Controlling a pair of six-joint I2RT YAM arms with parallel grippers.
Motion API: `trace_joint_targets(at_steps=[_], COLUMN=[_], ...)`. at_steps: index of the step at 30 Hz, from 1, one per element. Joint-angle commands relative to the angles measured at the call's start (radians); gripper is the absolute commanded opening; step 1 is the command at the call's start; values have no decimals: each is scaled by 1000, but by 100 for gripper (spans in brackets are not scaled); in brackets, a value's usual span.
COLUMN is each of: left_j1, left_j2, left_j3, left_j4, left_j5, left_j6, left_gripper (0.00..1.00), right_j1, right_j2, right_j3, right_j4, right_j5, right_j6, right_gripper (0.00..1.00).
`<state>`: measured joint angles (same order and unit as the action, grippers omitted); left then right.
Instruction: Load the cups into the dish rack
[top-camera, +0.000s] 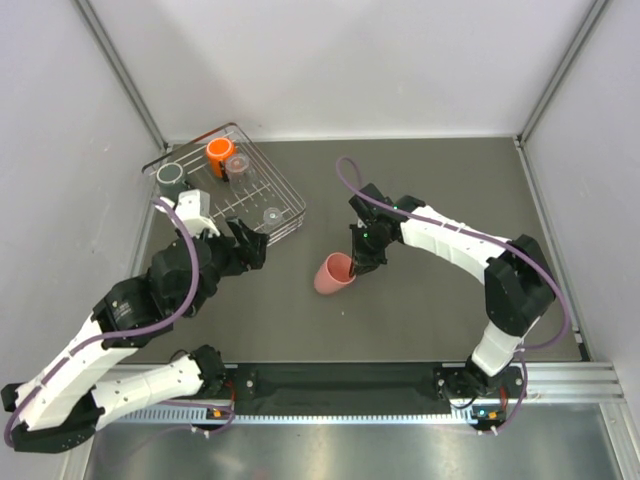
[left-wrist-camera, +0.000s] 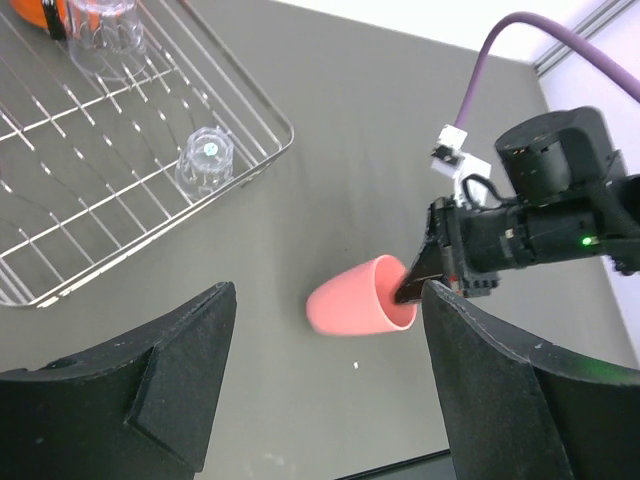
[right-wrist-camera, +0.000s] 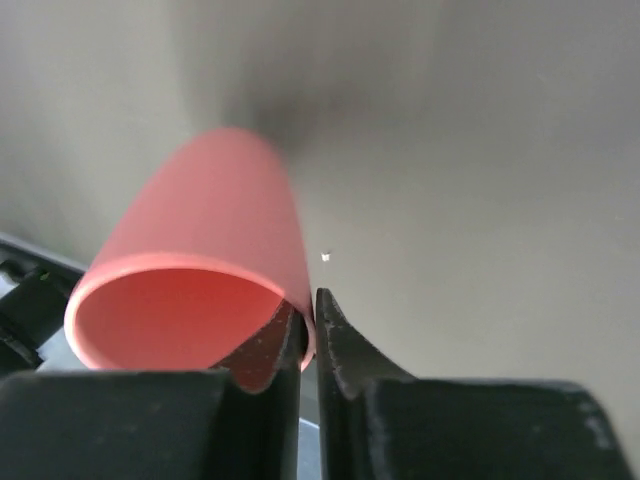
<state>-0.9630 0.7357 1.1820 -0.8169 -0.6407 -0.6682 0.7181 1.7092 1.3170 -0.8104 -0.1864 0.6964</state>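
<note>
A pink cup (top-camera: 333, 274) is held mouth up, tilted a little, at the grey table, right of the wire dish rack (top-camera: 272, 166). My right gripper (top-camera: 358, 262) is shut on the cup's rim, one finger inside and one outside; the right wrist view shows the cup (right-wrist-camera: 200, 240) and the gripper (right-wrist-camera: 308, 320). My left gripper (top-camera: 250, 243) is open and empty near the rack's front right side, with the pink cup (left-wrist-camera: 355, 300) ahead of it. In the rack stand an orange mug (top-camera: 219, 153), a dark grey cup (top-camera: 170, 178) and two clear tumblers (top-camera: 238, 166) (top-camera: 271, 214).
The rack's rim (left-wrist-camera: 245, 75) runs across the upper left of the left wrist view, with a tumbler (left-wrist-camera: 205, 160) near its corner. White walls and metal posts close the table at the back and sides. The arm bases sit on a rail at the near edge.
</note>
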Motion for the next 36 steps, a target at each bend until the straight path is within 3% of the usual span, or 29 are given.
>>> trace_joint_targets(at_steps=[1,12,18,21,23,29,33,36], left_j1=[0,0,10,44,105,280,349,353], left_j2=[16,206,287,342,385,393,390,386], left_j3=[70,284,360,406,439,388,329,282], left_j4=[65,208,339,398,447,637,711,746], left_j5=[-5,117,202,355,539,896,920,865], left_j6=[4,70,48,53,53,-39,-225,-379], left_gripper=[80,84,86,87,87,89,89,88], right_j1=[14,-51,-257,-360,-400,-514,-539,-539], right_j2=[-63,-299,-512,-551,-565,-641,-715,-763], right_j3=[21,85,56,53,76,84,57,2], right_j4=[71,146,292,355,366,385,430,594], right_j5=[-19,-99,-296,-464,-583,-763,-742,-707], right_j6=[-14,-61,-18,14,18,32,43,116], right_gripper=[3,0,0,0,0,0,0,0])
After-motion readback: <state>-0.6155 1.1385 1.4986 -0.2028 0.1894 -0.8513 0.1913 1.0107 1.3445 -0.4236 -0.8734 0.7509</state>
